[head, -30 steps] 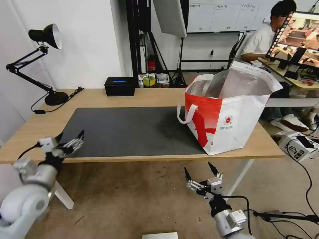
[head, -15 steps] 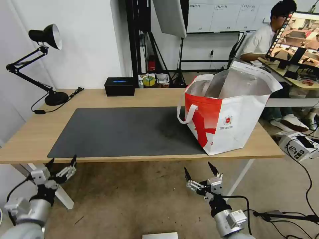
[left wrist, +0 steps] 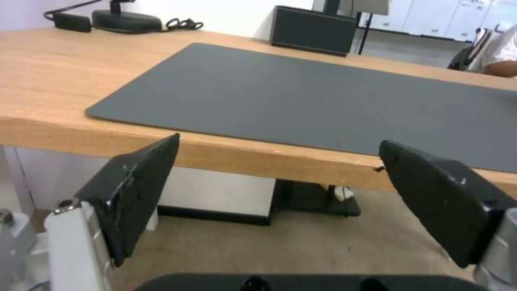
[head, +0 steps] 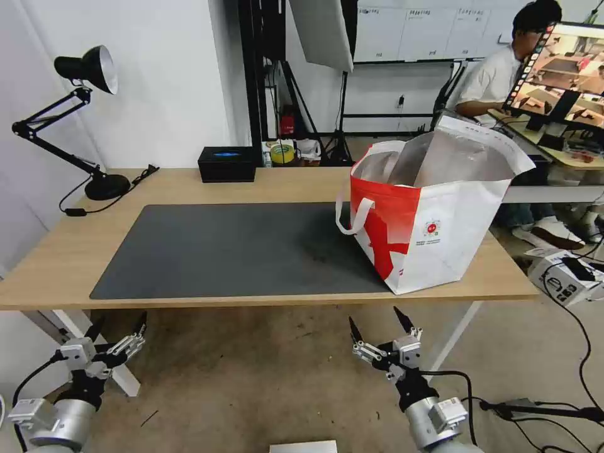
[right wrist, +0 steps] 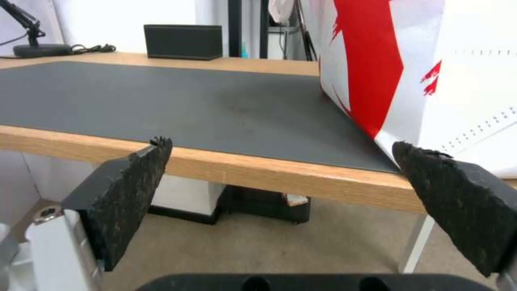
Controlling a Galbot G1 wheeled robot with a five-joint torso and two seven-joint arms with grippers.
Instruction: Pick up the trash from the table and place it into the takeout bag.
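Observation:
The takeout bag [head: 434,220], white with a red panel and foil lining, stands open on the right end of the table [head: 56,251], half on the dark grey mat [head: 239,245]. The trash is out of view; the mat's surface shows bare. My left gripper [head: 119,322] hangs open below the table's front left edge, holding nothing. My right gripper [head: 374,318] is open below the front edge, near the bag. In the left wrist view the left gripper [left wrist: 280,141] faces the table edge and the mat [left wrist: 323,97]. The right gripper [right wrist: 281,143] faces the bag [right wrist: 431,81].
A black tissue box [head: 226,163] sits at the table's back edge. A black desk lamp [head: 88,69] stands at the back left. White table legs [head: 119,374] reach the floor near my left gripper. Cables and a box [head: 563,274] lie on the floor at right.
My left arm has dropped from the table's front left corner to below the tabletop, its gripper staying open. The right arm and the bag have not moved.

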